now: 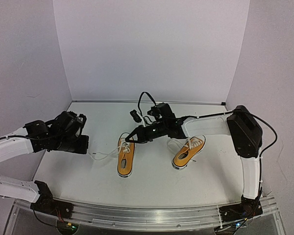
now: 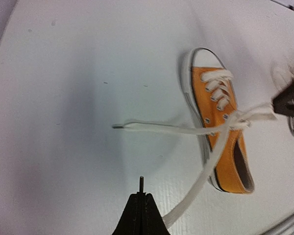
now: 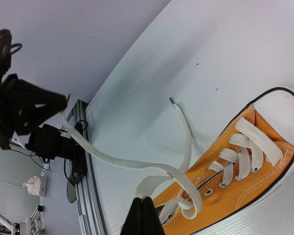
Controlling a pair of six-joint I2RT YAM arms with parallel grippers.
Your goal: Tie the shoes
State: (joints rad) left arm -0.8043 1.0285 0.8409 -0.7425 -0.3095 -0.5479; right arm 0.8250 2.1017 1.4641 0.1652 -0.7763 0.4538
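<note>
Two orange-yellow shoes lie on the white table, the left shoe (image 1: 126,156) and the right shoe (image 1: 188,152). My left gripper (image 1: 86,145) is left of the left shoe and shut on one white lace (image 2: 203,180) near its tip, and the aglet (image 2: 141,181) sticks out past the fingertips. That lace runs slack to the shoe (image 2: 230,147). My right gripper (image 1: 133,136) hovers over the left shoe's tongue (image 3: 245,181), shut on a fold of lace (image 3: 159,182) at the crossing. The other lace end (image 2: 157,128) lies loose on the table.
An aluminium rail (image 1: 147,215) runs along the near table edge and shows in the right wrist view (image 3: 85,161). White walls stand at the back and both sides. A black cable (image 1: 144,97) loops above the right wrist.
</note>
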